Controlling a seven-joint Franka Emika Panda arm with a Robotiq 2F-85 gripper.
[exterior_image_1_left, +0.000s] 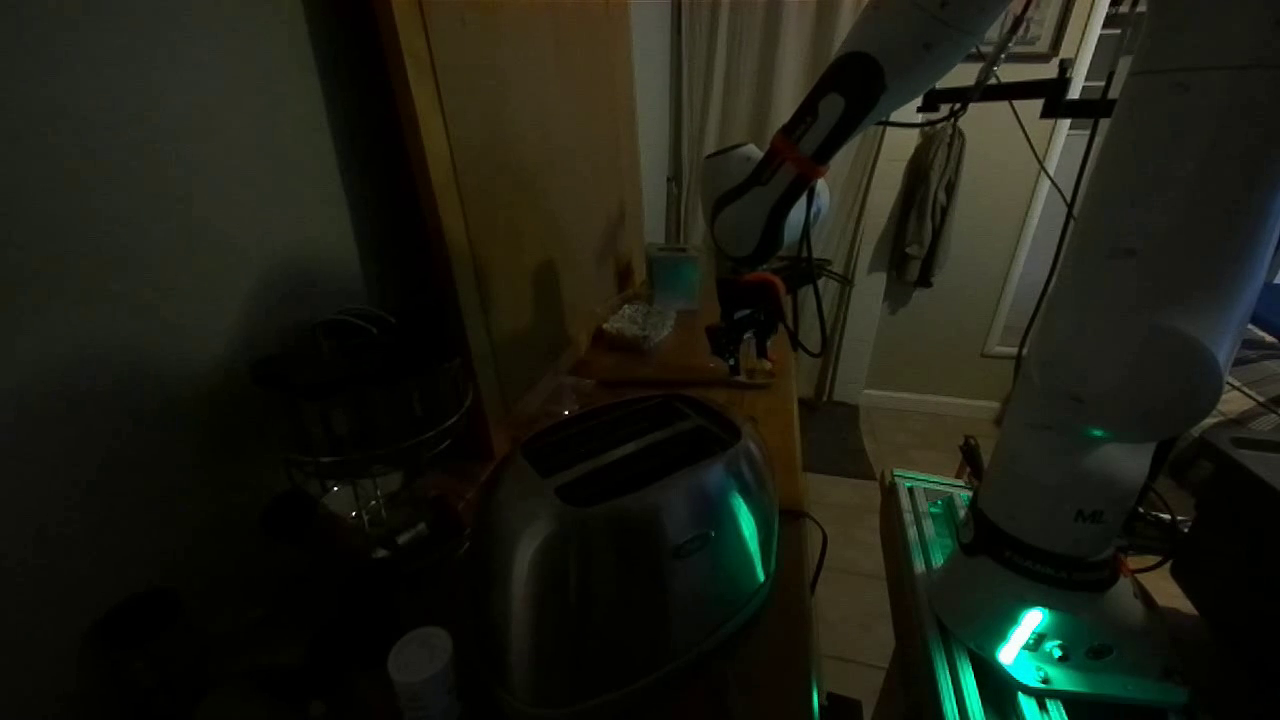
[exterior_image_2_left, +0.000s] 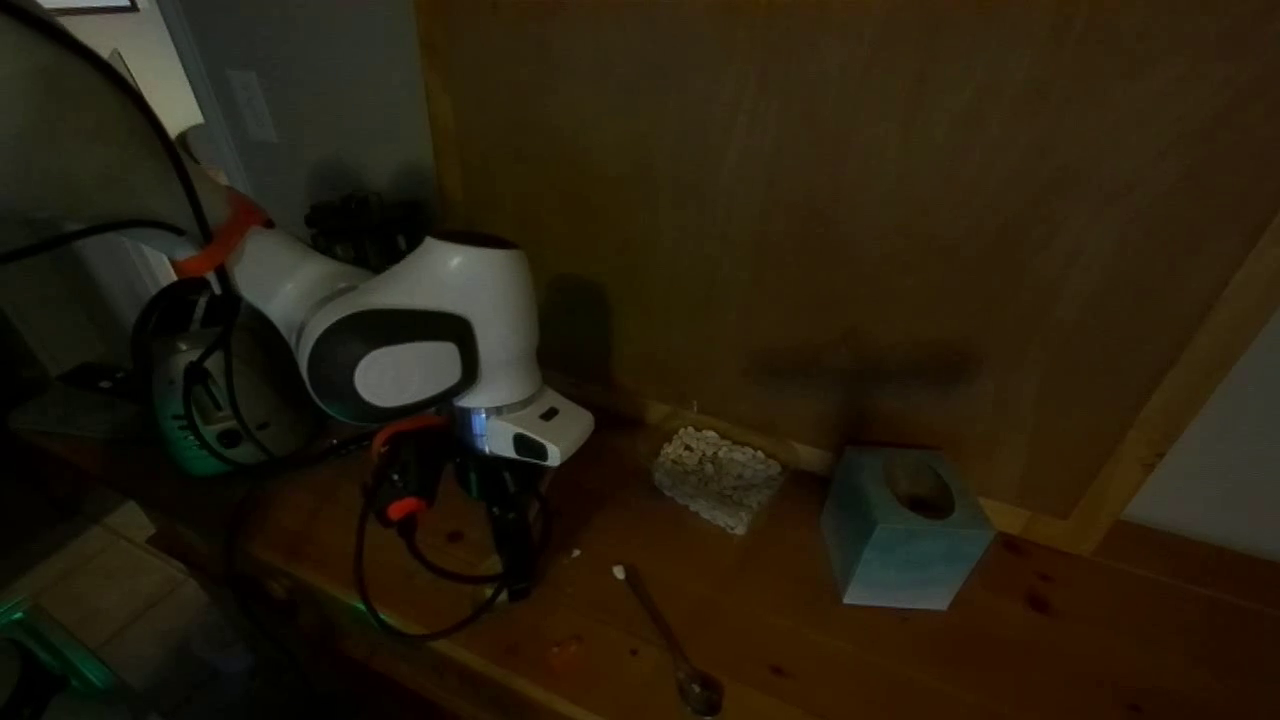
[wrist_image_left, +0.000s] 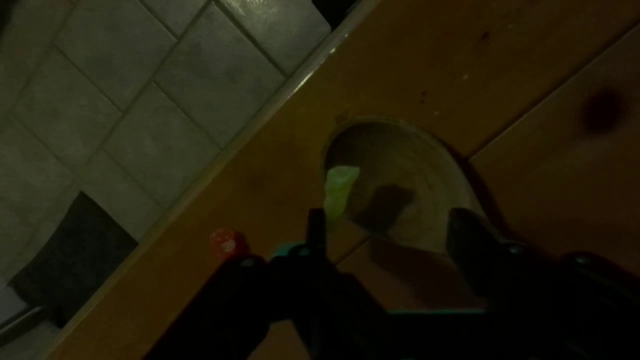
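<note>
My gripper (wrist_image_left: 387, 225) is open, its dark fingers spread apart over the wooden counter. A shallow, rounded, pale wooden dish-like thing (wrist_image_left: 415, 170) lies just beyond and below the fingertips in the wrist view. A pale green piece (wrist_image_left: 341, 187) is by the left fingertip; I cannot tell whether they touch. A red wrapped piece (wrist_image_left: 228, 243) lies on the counter left of the fingers. The gripper also shows low over the counter in both exterior views (exterior_image_1_left: 743, 362) (exterior_image_2_left: 516, 585). In an exterior view the dish's pale rim (exterior_image_1_left: 752, 381) shows under the fingers.
A steel toaster (exterior_image_1_left: 630, 560) stands on the counter. A container of pale pieces (exterior_image_2_left: 718, 480), a blue tissue box (exterior_image_2_left: 905, 540) and a spoon (exterior_image_2_left: 660, 630) are on the counter. A wooden panel (exterior_image_2_left: 850, 200) rises behind. The counter edge (wrist_image_left: 280, 107) drops to tiled floor. The room is dim.
</note>
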